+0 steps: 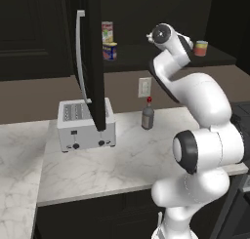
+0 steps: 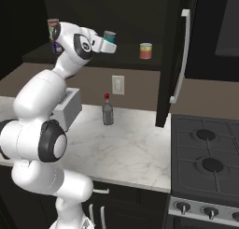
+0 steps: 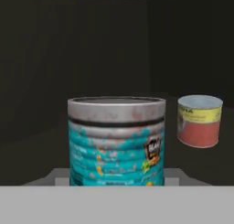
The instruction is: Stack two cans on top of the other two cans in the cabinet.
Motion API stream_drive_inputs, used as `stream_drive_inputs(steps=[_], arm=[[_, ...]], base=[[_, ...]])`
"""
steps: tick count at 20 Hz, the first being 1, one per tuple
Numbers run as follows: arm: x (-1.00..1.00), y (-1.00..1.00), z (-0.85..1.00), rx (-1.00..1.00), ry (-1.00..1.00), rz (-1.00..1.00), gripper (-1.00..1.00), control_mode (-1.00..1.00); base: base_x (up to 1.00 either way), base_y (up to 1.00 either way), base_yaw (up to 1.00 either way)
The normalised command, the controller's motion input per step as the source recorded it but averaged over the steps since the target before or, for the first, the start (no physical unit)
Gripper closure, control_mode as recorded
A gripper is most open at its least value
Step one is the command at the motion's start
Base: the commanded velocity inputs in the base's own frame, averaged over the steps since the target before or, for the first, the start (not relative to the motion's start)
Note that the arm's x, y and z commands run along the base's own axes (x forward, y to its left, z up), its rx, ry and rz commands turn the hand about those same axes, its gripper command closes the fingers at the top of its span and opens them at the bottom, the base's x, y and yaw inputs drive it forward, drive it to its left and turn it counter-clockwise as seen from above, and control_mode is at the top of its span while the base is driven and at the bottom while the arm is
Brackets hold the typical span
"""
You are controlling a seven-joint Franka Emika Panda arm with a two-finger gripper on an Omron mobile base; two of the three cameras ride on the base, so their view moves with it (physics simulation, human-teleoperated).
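My gripper is shut on the teal-blue can, reaching into the dark cabinet above its shelf. In the hand view this teal can with its silvery rim stands upright and close, dead centre. The red-orange can sits further back to its right, also seen on the shelf. At the shelf's left end the red, white and yellow can stands on top of the yellow can with a blue band. The white arm hides the gripper in the left base view.
The cabinet's tall door hangs open over the worktop, its silver handle facing out. Below stand a toaster and a grey bottle with a red cap. A second open door and a stove lie to the right.
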Motion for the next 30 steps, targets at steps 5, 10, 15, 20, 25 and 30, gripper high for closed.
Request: stream_drive_inputs(steps=[5,10,15,20,25,30], arm=[[-0.09,-0.18,0.27,-0.08,-0.09,-0.06,1.00,-1.00],[-0.13,-0.25,0.42,-0.04,0.01,-0.07,1.00,-1.00],[-0.18,-0.31,0.30,-0.04,0.01,-0.05,1.00,-1.00],[-0.15,-0.33,0.16,-0.11,0.00,-0.02,1.00,-1.00],[-0.12,-0.24,0.09,-0.16,0.00,0.00,1.00,-1.00],[-0.02,-0.31,0.01,-0.12,0.05,0.00,1.00,-1.00]], base=[[0.00,0.00,0.00],[0.00,0.00,0.00],[0.00,0.00,0.00],[0.00,0.00,0.00],[0.00,0.00,0.00],[0.00,0.00,0.00]])
